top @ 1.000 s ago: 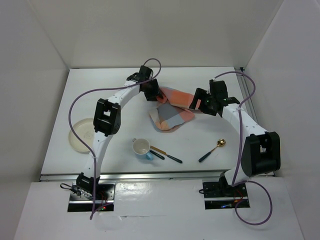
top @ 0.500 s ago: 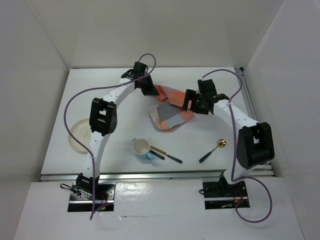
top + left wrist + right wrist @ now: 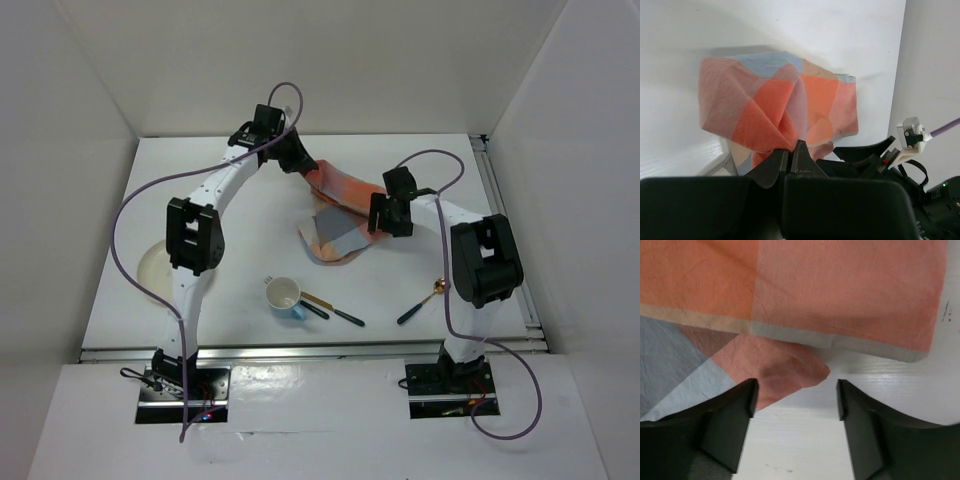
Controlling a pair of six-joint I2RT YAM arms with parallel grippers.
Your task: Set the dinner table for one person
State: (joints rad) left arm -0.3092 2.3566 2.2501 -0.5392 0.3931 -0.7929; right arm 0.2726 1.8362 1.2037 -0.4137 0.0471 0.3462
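Note:
The orange-and-grey checked cloth mat lies crumpled near the middle of the white dinner table. My left gripper is shut on the mat's far corner, which hangs bunched from the fingertips above the table. My right gripper sits low at the mat's right edge. In the right wrist view this gripper is open, and a folded orange corner of the mat lies on the table just ahead of the left finger. Nothing is pinched there.
A cream plate rests at the left, partly behind the left arm. A white-and-blue cup stands near the front, with dark-handled cutlery beside it. A gold spoon lies at the front right.
My left gripper has shut on the mat's far corner and drawn it up toward the back left. The right gripper has moved down to the mat's right edge, jaws slightly narrower.

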